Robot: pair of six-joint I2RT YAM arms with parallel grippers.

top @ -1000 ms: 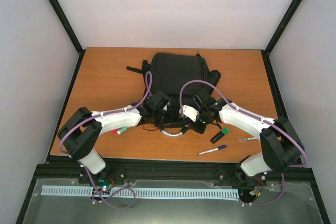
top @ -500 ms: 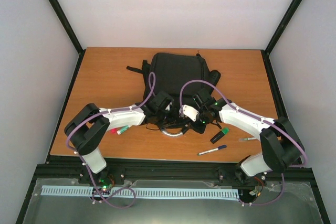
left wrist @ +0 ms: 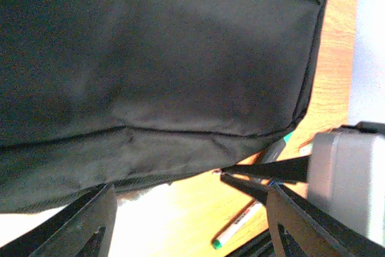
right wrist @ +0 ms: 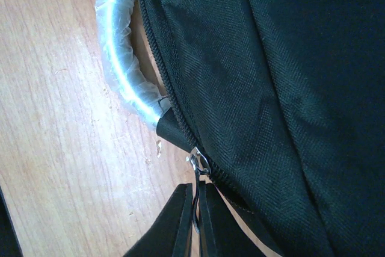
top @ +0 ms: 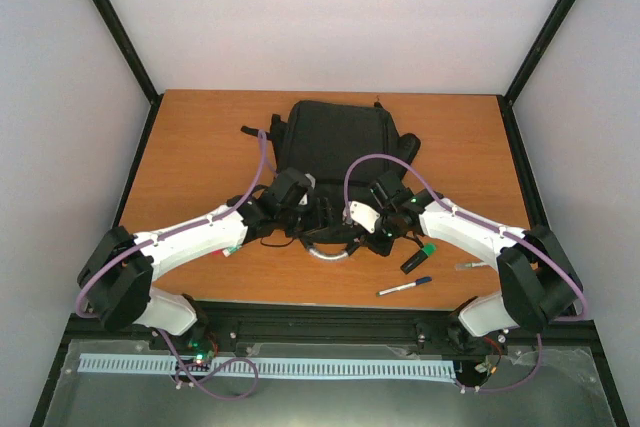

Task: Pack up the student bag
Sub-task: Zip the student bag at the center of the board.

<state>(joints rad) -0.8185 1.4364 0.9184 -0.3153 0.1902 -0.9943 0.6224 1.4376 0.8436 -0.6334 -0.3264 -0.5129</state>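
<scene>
The student bag (top: 330, 142) is a large black backpack lying flat mid-table, its silvery curved handle (top: 328, 252) toward the arms. My right gripper (top: 365, 219) is at the bag's near edge. In the right wrist view its fingers (right wrist: 180, 221) are shut on the metal zipper pull (right wrist: 197, 164), just beside the handle (right wrist: 120, 70). My left gripper (top: 298, 209) is open at the bag's near-left edge. In the left wrist view the bag (left wrist: 156, 58) fills the top, and the left gripper (left wrist: 189, 209) holds nothing, with bare table between the spread fingers.
A black marker with a green end (top: 418, 255), a blue-capped pen (top: 403, 287) and a small clear item (top: 470, 265) lie on the wooden table right of the handle. More markers (top: 230, 250) peek out beside the left arm. Bag straps (top: 258, 132) trail left.
The left arm has swung its elbow out to the left and down, and its gripper has shifted slightly left along the bag's near edge. The right gripper has stayed on the zipper pull.
</scene>
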